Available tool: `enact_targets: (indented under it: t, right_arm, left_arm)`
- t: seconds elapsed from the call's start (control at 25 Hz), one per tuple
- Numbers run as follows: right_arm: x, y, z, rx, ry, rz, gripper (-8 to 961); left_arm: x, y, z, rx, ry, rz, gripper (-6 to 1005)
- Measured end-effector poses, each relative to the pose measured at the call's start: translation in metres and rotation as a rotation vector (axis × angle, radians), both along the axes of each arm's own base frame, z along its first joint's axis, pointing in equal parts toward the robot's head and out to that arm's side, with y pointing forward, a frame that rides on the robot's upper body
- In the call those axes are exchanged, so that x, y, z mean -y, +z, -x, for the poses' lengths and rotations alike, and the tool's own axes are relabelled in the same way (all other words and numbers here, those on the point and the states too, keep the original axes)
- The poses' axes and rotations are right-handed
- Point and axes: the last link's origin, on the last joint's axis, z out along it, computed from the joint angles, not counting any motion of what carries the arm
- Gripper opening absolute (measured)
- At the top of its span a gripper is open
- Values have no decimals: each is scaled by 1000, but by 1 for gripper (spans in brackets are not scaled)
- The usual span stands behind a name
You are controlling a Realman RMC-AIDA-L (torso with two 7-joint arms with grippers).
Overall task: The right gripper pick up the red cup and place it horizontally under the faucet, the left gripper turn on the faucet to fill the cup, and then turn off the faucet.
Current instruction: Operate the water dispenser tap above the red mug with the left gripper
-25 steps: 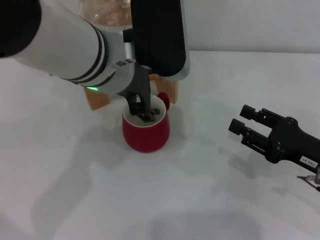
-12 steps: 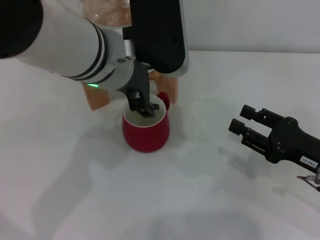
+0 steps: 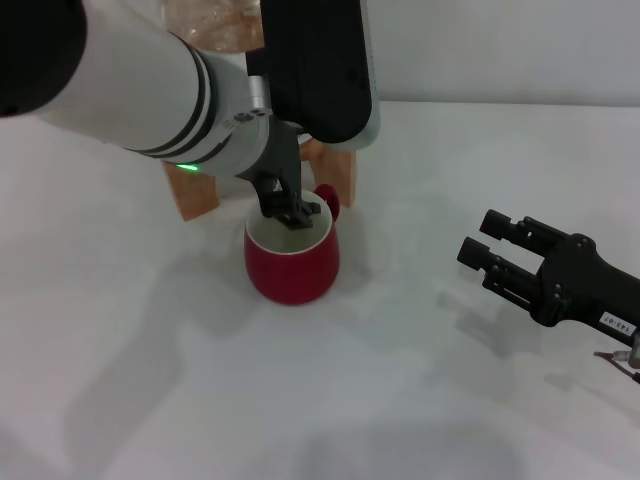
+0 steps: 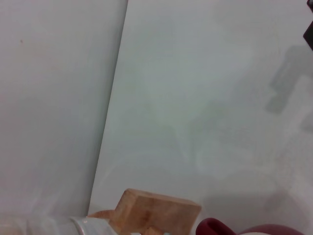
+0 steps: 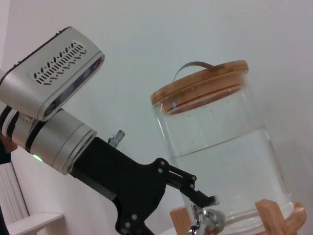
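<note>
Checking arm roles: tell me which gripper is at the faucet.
The left gripper, unlabelled, above the red cup by the faucet. The right gripper waits apart, off to the side.

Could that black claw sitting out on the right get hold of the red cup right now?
Probably not easily. The right claw has bare table between it and the red cup, but the left claw hangs right over the cup's mouth by the faucet, crowding any grasp.
</note>
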Motion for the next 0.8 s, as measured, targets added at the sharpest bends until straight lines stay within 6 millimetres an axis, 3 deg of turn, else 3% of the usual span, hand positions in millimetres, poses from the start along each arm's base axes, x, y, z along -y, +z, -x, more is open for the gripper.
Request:
enact_targets:
  t: [0.8]
  right_arm:
    - [2,0,-2,0,-7,0,558]
  left_arm:
    - [-1,-9,-1,-28,-23,-13,887]
